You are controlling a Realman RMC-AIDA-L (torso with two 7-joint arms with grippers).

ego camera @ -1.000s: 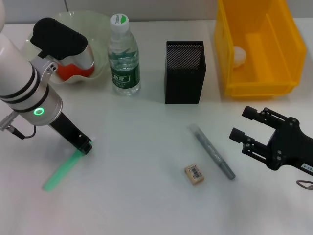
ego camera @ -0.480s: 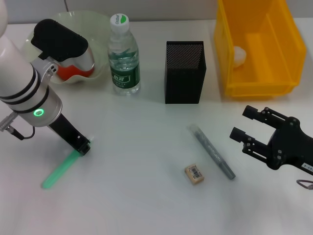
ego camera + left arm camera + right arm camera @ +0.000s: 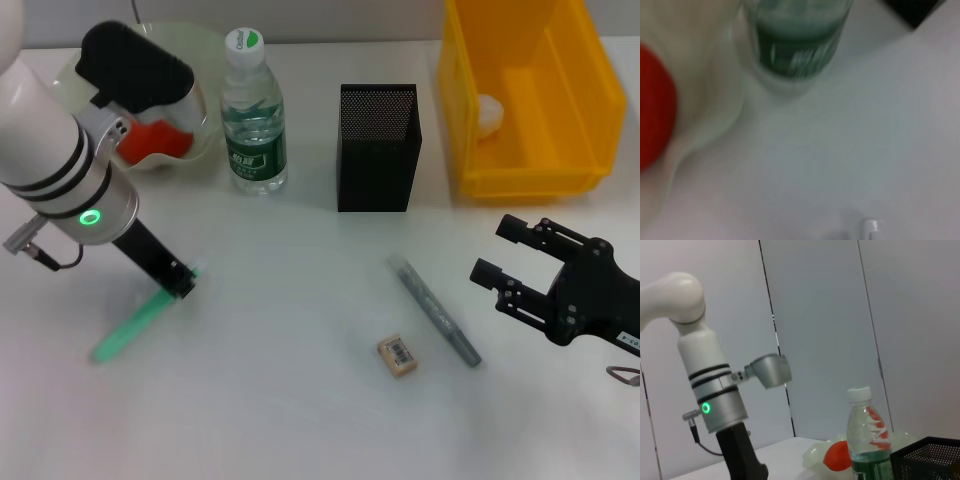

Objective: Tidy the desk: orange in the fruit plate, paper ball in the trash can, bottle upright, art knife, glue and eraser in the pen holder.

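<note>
Where left gripper (image 3: 183,285) meets table, glue (image 3: 138,320) clamped, tilted.

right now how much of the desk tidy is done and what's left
Done: the orange sits in the fruit plate, the bottle stands upright, and a paper ball lies in the yellow trash can. In hand: the left claw is shut on the green glue. Left: art knife and eraser on the table, pen holder waiting. The right claw hangs open.
</note>
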